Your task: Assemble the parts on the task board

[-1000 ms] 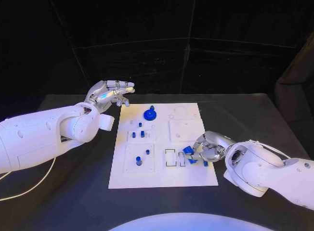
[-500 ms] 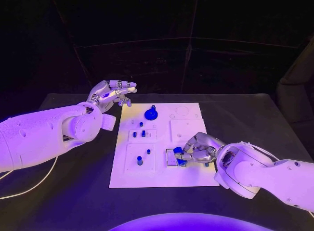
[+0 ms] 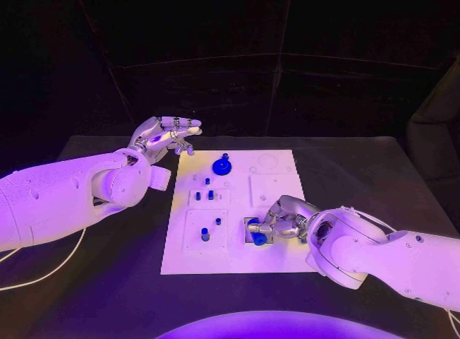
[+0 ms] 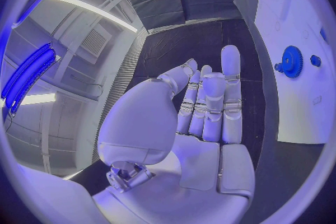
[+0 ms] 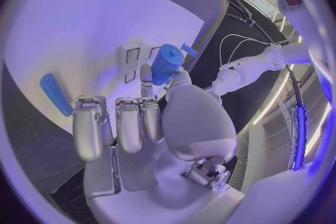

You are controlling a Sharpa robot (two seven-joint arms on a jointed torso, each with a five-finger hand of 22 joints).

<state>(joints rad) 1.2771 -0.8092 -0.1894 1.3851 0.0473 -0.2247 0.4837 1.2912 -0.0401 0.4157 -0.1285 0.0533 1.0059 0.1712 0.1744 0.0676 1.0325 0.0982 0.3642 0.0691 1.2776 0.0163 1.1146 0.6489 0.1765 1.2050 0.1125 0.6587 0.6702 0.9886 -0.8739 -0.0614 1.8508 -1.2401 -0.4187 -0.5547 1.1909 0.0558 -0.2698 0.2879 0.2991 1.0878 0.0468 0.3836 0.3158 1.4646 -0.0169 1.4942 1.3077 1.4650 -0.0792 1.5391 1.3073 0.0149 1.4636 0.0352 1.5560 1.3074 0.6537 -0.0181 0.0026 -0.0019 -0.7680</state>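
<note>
The right hand (image 3: 276, 222) is reaching in over the near right part of the task board (image 3: 235, 261), and it is pinching a blue cylinder (image 5: 167, 63) between its thumb and a finger; in the right wrist view that part is standing up above the fingertips, just beside two narrow rectangular slots (image 5: 131, 64) in the board. In the head view the held piece is sitting low over the white plate, close to those slots; whether it is touching the board cannot be told. A loose blue bar (image 5: 55, 94) is lying on the board near the right hand's other fingers (image 5: 87, 131), which are curled in toward the palm, side by side.

Farther along the board, a short blue peg (image 3: 204, 234) is standing in the near left square, and two small blue pegs (image 3: 202, 196) are standing in the square beyond it. Toward the far end, a blue gear (image 3: 222, 167) is sitting on the board.

Beyond the board's far left corner, the left hand (image 3: 165, 136) is hovering above the black desk (image 3: 108, 247), holding nothing, its fingers straight and lying close together, apart from the thumb.
</note>
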